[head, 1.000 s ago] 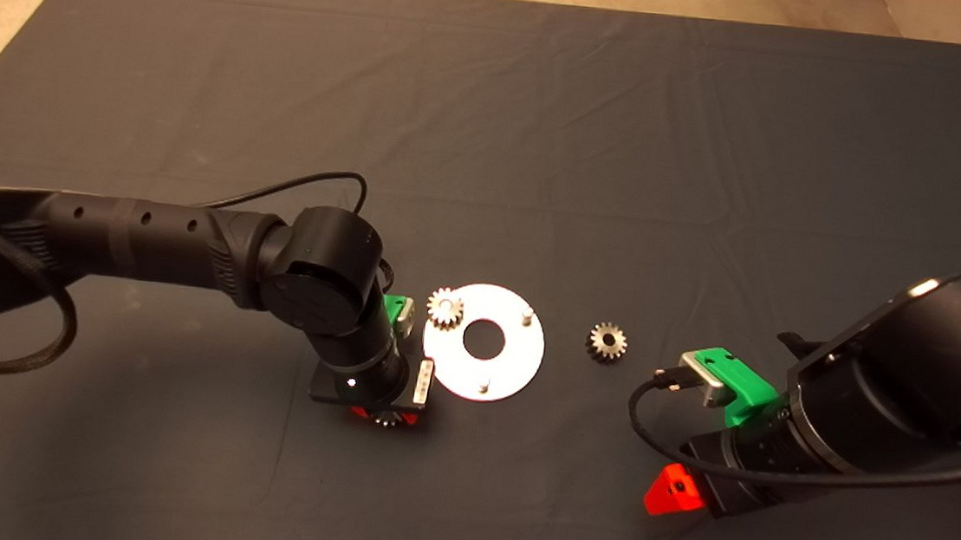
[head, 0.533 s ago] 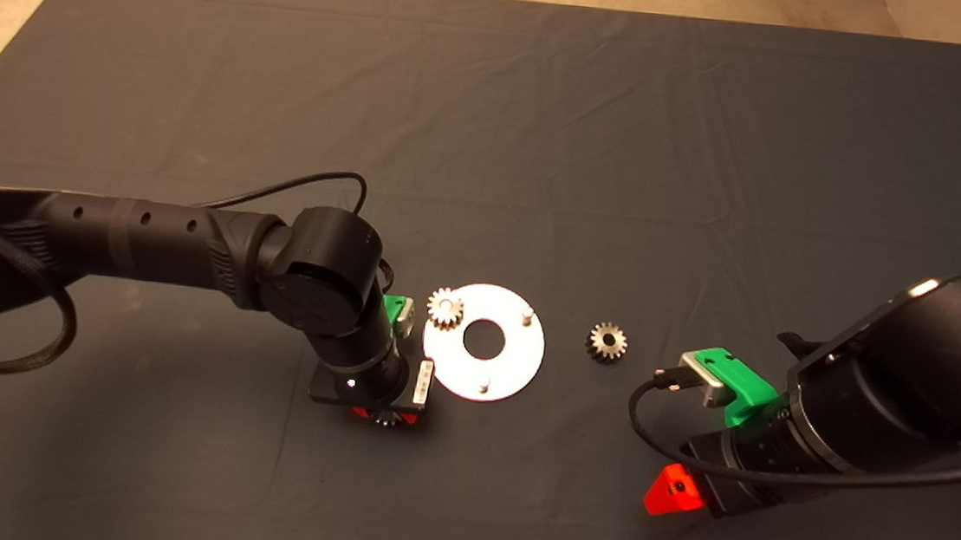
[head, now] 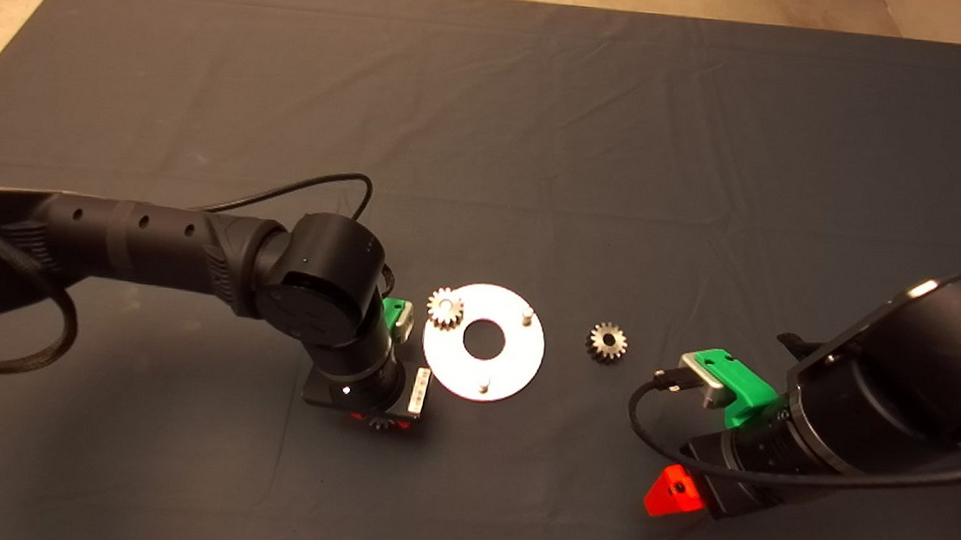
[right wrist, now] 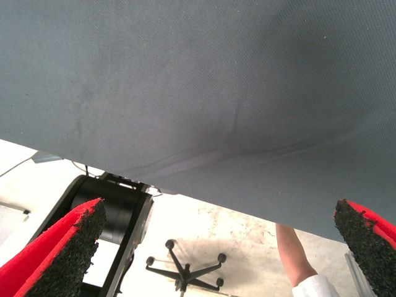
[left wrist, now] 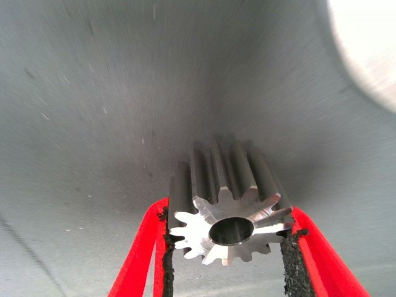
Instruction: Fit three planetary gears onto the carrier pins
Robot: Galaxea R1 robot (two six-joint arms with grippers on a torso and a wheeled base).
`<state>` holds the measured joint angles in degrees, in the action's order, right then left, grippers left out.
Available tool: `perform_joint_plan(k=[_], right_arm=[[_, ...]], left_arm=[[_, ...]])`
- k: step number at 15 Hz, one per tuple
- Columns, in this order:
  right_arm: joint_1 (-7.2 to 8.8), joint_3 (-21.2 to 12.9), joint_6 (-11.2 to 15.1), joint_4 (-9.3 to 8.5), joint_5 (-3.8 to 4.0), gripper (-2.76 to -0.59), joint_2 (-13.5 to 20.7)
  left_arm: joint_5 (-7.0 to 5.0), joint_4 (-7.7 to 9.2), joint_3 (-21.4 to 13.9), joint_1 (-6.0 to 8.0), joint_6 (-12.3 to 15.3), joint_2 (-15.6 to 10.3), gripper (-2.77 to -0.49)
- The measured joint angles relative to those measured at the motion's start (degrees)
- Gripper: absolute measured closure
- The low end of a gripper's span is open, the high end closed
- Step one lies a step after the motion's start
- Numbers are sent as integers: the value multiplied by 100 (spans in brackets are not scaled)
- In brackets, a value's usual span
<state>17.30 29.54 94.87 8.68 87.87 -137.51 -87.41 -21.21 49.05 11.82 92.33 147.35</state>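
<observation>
One small silvery toothed metal gear (head: pixel 446 309) sits on the flat white round disc (head: pixel 516 362); two pins remain bare. The left gripper (left wrist: pixel 228 247), lower centre, clamps a second gear (left wrist: pixel 228 213). The right gripper (right wrist: pixel 219 247) waits with its fingers apart.

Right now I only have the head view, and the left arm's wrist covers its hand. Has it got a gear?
Observer: Yes. The left hand is shut on a gear, its pads pressing the teeth on both sides.
Operator: Which way does the gear face?
Observer: Its bore points at the wrist camera.
Operator: And the right hand?
Observer: The right hand is open, with nothing between its fingers.
</observation>
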Motion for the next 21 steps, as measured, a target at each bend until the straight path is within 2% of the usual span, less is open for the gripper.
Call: perform_joint_plan(k=[2,4,6,9,11,14,16,21], right_arm=[[0,0,0,0,-2,-275,0],[0,0,0,0,-2,-275,2],[0,0,0,0,-2,-275,2],[0,0,0,0,0,-275,7],[0,0,0,0,0,-275,9],[1,0,0,0,-2,-275,20],[0,0,0,0,-2,-275,22],[1,0,0,0,-5,-275,22]], left_arm=[[1,18,-42,166,28,17,-88],[-2,116,-116,411,130,41,-88],[-49,187,-132,585,150,195,-87],[-21,265,-132,597,301,675,-87],[12,276,-132,597,422,871,-87],[-29,278,-132,597,474,1059,-87],[-4,291,-111,600,491,1180,-86],[-40,422,273,601,511,1213,-86]])
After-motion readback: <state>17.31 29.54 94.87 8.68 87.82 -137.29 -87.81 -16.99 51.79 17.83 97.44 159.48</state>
